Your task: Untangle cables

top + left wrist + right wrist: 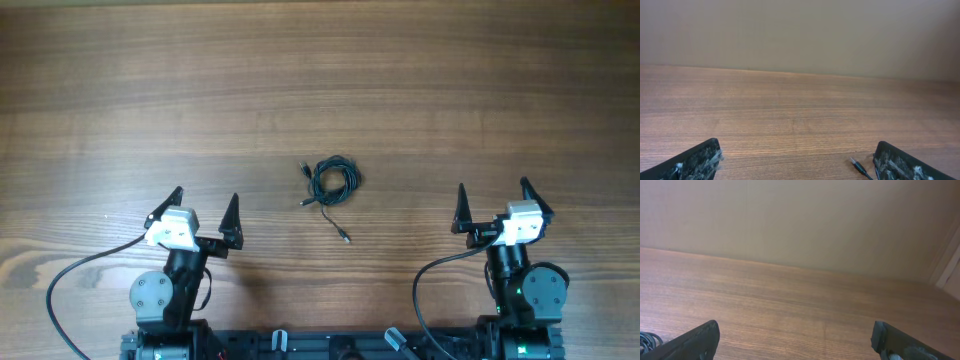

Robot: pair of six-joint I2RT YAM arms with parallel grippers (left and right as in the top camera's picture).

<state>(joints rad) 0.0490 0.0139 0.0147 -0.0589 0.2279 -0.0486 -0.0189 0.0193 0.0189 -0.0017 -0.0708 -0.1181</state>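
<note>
The cables [331, 180] lie bunched in one small dark coil at the middle of the wooden table [320, 80], with a loose plug end trailing toward the front. My left gripper [205, 209] hovers open to the coil's front left, well apart from it. My right gripper [492, 201] stands open to the coil's front right, also apart. In the left wrist view one plug end [858, 165] shows just beside the right fingertip [890, 160]. At the right wrist view's bottom left corner, a sliver of the coil [647, 341] shows beside the left fingertip [700, 339]. Nothing sits between either pair of jaws.
Thin black arm cables [70, 280] loop through the air beside each arm near the front edge. A plain beige wall [800, 35] rises behind the table's far edge.
</note>
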